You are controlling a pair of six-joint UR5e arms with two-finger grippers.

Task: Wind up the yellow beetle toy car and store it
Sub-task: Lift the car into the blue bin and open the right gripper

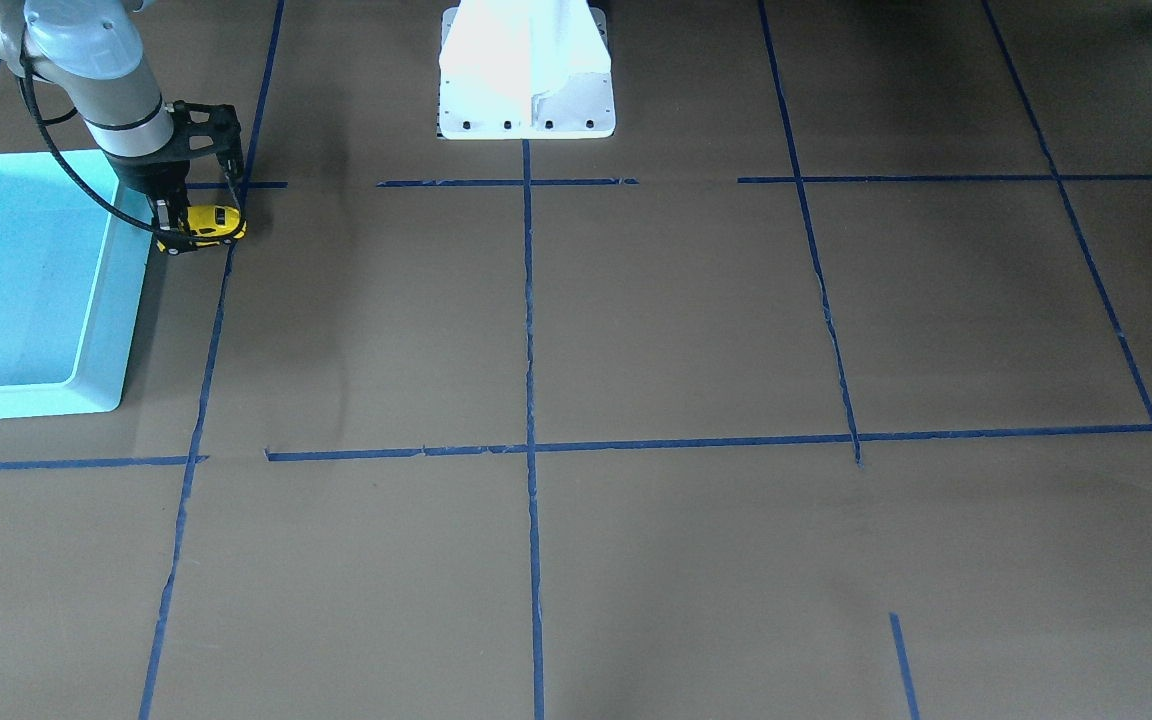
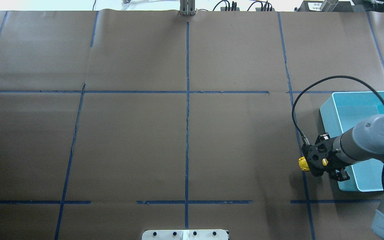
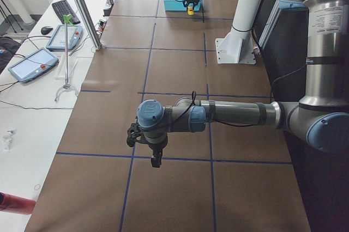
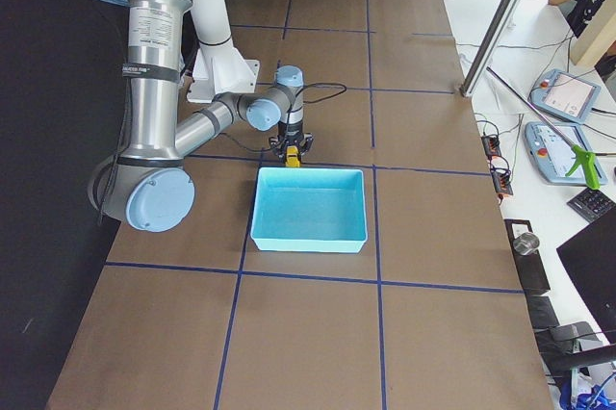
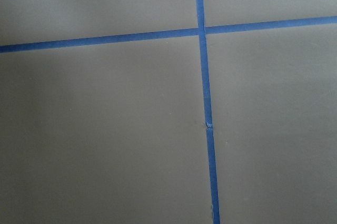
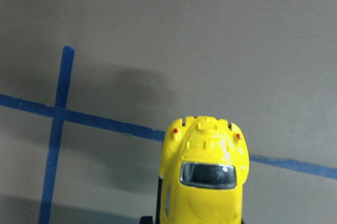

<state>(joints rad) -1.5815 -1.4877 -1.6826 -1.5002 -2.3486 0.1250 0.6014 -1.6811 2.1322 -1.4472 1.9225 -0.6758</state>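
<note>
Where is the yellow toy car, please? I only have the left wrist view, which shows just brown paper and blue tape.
Observer: The right gripper holds the yellow beetle toy car beside the turquoise bin.
Operator: Is it over the bin yet?
Observer: No, the overhead view shows it outside the bin's wall.
Operator: And my arm?
Observer: The left gripper hangs over the brown paper, far from the bin.

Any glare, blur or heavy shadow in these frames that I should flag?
Front-facing view: the white robot base is blown out. Right wrist view: the yellow beetle toy car is sharp, with a soft shadow on the paper. Left wrist view: darker toward the left, tape lines slightly soft.
</note>
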